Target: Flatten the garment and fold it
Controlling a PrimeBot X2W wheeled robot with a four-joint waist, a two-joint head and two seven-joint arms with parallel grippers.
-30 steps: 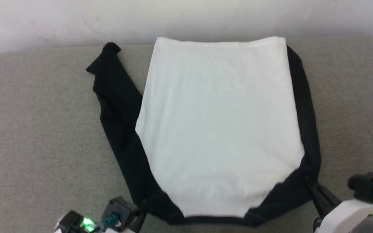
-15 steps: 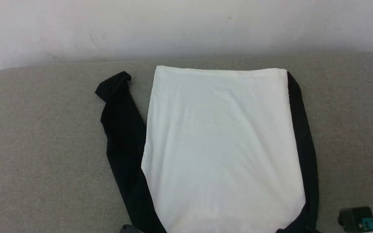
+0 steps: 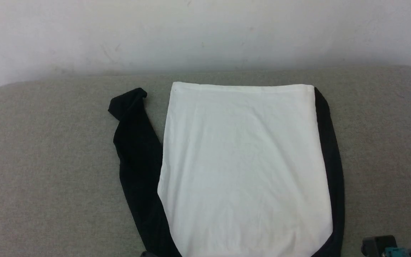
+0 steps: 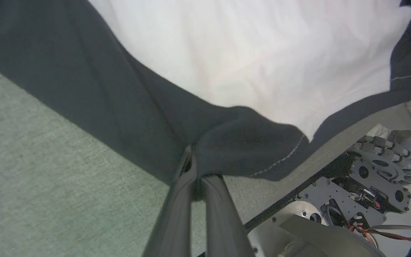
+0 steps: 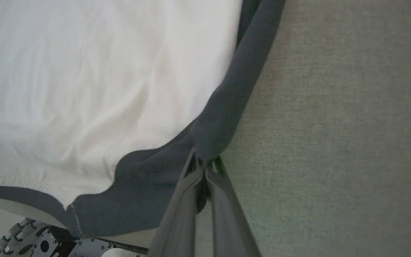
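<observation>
Plainly, left claw (image 4: 195, 168) and right claw (image 5: 202, 165) pinch the garment (image 3: 244, 167) — black edge.

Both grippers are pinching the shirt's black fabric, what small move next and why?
Probably spread the left gripper and right gripper slightly apart to tension the garment: both are shut on its black near edge, the white panel shows creases, and one sleeve lies bunched.

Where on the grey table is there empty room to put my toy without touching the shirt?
Bare table lies left of the garment's black sleeve and right of its black side trim. A thin strip runs between its far edge and the wall. The near edge is crowded: the left gripper and right gripper pinch its black corners.
</observation>
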